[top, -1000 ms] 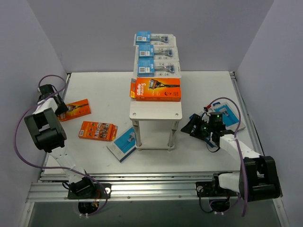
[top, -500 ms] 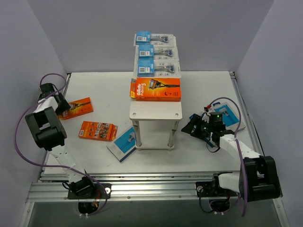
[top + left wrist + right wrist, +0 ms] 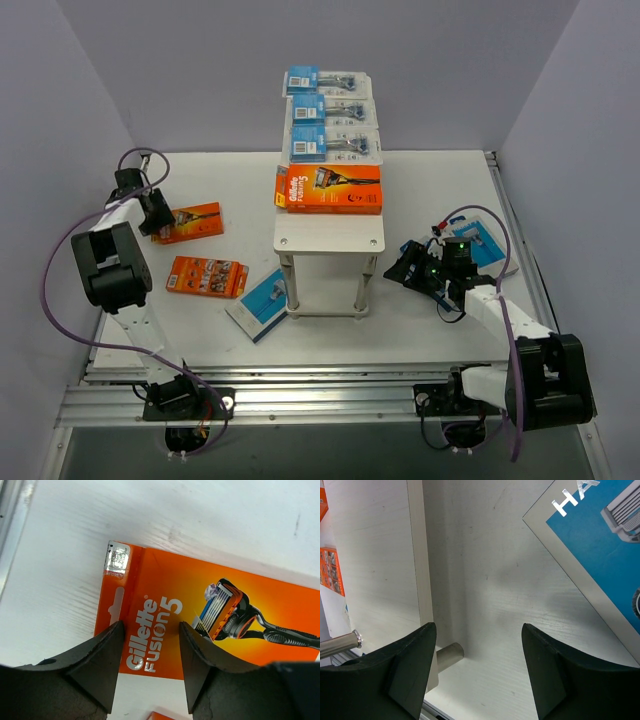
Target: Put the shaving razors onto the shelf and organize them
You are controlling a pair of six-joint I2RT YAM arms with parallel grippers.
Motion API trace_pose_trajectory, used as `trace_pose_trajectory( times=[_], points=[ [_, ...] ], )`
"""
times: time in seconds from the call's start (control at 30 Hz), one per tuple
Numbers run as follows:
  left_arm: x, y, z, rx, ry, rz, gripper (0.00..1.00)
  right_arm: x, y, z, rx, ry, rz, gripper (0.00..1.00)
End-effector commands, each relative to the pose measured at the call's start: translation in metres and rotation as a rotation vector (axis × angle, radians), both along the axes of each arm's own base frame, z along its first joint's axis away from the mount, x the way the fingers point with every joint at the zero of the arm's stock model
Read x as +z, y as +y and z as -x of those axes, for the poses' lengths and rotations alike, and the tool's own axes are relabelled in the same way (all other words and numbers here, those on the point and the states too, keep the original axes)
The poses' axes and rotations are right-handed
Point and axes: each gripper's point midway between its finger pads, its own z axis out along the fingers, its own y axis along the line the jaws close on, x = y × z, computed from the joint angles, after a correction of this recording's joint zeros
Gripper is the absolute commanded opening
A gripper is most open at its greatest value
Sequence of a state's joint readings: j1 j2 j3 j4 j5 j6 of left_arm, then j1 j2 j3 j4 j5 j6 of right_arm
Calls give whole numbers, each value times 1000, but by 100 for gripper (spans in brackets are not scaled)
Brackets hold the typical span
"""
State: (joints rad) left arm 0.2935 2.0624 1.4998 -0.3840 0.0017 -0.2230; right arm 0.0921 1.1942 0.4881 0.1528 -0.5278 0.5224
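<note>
The shelf (image 3: 329,243) stands mid-table. On its top lie three clear blister razor packs with blue cards (image 3: 333,112) and an orange razor box (image 3: 330,188). My left gripper (image 3: 155,214) is over the left end of another orange razor box (image 3: 192,222) that lies flat on the table. In the left wrist view the jaws (image 3: 149,625) stand part open, and the box's face (image 3: 165,580) shows between and beyond them. My right gripper (image 3: 408,263) is open and empty beside the shelf legs (image 3: 479,626). A blue-and-white razor box (image 3: 600,545) lies just beyond it.
A third orange box (image 3: 207,276) lies left of the shelf. A blue-and-white box (image 3: 262,303) lies against the shelf's front left leg. The shelf's lower board (image 3: 417,555) and a metal leg (image 3: 447,655) are close to my right gripper's left finger.
My left gripper has moved right and a little away from the arm bases. The orange box under it has shifted right along with it. The right arm has not moved.
</note>
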Motion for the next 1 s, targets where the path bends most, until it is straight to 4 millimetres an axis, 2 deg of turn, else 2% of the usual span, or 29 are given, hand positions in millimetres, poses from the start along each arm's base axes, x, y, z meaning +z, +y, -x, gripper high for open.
trace_pose_trajectory(
  times=[0.0,0.23,0.33,0.47,0.57,0.73,0.97],
  points=[
    [-2,-20,2,-60,-7,75,57,16,-1,-9,0,-55,10,65],
    [51,-17,-8,-86,-150,161,58,14,-1,-11,-3,-54,9,65],
    [62,-16,-12,-76,-203,240,61,14,-2,-11,-5,-54,14,65],
    [69,-3,-13,-51,-242,285,65,12,-4,-9,-9,-55,23,65],
    [72,2,-13,-39,-258,297,67,9,-5,-9,-14,-50,27,65],
    [54,22,-6,24,-241,325,68,11,-4,-10,-7,-58,22,65],
    [33,23,-11,16,-276,406,66,11,-3,-10,-5,-63,20,65]
  ],
)
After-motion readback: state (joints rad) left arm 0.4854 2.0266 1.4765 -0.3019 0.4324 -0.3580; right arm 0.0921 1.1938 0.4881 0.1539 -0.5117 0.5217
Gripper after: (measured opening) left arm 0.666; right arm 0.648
